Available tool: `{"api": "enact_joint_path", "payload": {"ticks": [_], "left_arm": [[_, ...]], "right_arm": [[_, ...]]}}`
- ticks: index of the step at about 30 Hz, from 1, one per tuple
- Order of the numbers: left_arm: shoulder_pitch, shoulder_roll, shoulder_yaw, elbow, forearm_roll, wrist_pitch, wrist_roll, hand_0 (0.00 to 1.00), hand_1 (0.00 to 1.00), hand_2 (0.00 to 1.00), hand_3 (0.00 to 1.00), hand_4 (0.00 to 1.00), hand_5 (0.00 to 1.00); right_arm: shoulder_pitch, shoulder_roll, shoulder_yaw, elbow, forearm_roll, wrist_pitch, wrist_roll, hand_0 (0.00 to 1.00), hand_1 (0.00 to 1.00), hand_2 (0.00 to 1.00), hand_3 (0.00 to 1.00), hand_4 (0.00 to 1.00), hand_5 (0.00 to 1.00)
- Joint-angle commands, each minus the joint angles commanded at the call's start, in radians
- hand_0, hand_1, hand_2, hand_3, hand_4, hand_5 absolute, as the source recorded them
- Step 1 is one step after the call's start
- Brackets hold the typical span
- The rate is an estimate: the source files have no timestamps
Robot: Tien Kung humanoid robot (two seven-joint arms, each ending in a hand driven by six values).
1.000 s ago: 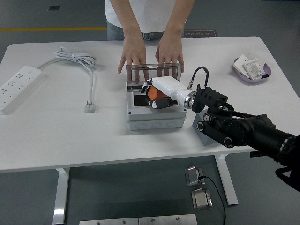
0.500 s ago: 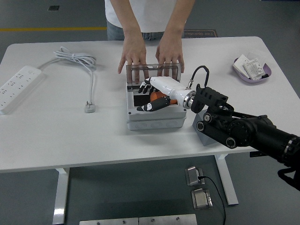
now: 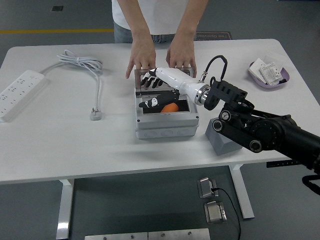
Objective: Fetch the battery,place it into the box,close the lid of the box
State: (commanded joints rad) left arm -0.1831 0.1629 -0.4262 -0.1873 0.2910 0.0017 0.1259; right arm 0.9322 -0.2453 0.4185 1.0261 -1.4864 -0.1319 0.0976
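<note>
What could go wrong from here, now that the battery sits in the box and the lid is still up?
The right hand, fingers spread, hangs over the orange battery and could knock it askew. The person's hands rest behind the upright clear lid; swinging it shut moves it away from their fingers. The grey box looks unsecured, so a push on the lid might slide it.

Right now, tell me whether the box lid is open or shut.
Open. The clear lid stands upright behind the box, steadied by the person's hands; the orange battery shows inside.
</note>
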Motion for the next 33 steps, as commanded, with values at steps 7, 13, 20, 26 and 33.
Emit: {"api": "enact_joint_path", "payload": {"ticks": [7, 13, 20, 26, 33], "left_arm": [[-0.004, 0.004, -0.003, 0.000, 0.004, 0.000, 0.002, 0.657, 0.741, 0.726, 0.647, 0.637, 0.213], [-0.009, 0.009, -0.008, -0.001, 0.010, 0.000, 0.004, 0.657, 0.741, 0.726, 0.648, 0.637, 0.213], [-0.012, 0.012, -0.012, -0.001, 0.015, 0.000, 0.005, 0.657, 0.741, 0.725, 0.647, 0.637, 0.213], [-0.011, 0.010, -0.027, -0.002, 0.031, 0.000, 0.012, 0.657, 0.742, 0.725, 0.647, 0.637, 0.213], [-0.013, 0.010, -0.022, -0.001, 0.028, 0.000, 0.009, 0.657, 0.741, 0.726, 0.647, 0.637, 0.213]], "right_arm": [[0.073, -0.001, 0.023, -0.047, 0.021, 0.006, 0.003, 0.560, 0.585, 0.627, 0.667, 0.998, 0.535], [0.156, 0.010, 0.005, -0.151, 0.075, 0.010, 0.019, 0.549, 0.577, 0.628, 0.665, 0.998, 0.537], [0.191, 0.025, -0.055, -0.265, 0.141, 0.014, 0.033, 0.541, 0.572, 0.630, 0.659, 0.998, 0.532], [0.167, 0.029, -0.084, -0.302, 0.165, 0.011, 0.040, 0.537, 0.568, 0.630, 0.659, 0.998, 0.539], [0.139, 0.025, -0.102, -0.302, 0.175, 0.004, 0.044, 0.534, 0.570, 0.630, 0.657, 0.998, 0.541]]}}
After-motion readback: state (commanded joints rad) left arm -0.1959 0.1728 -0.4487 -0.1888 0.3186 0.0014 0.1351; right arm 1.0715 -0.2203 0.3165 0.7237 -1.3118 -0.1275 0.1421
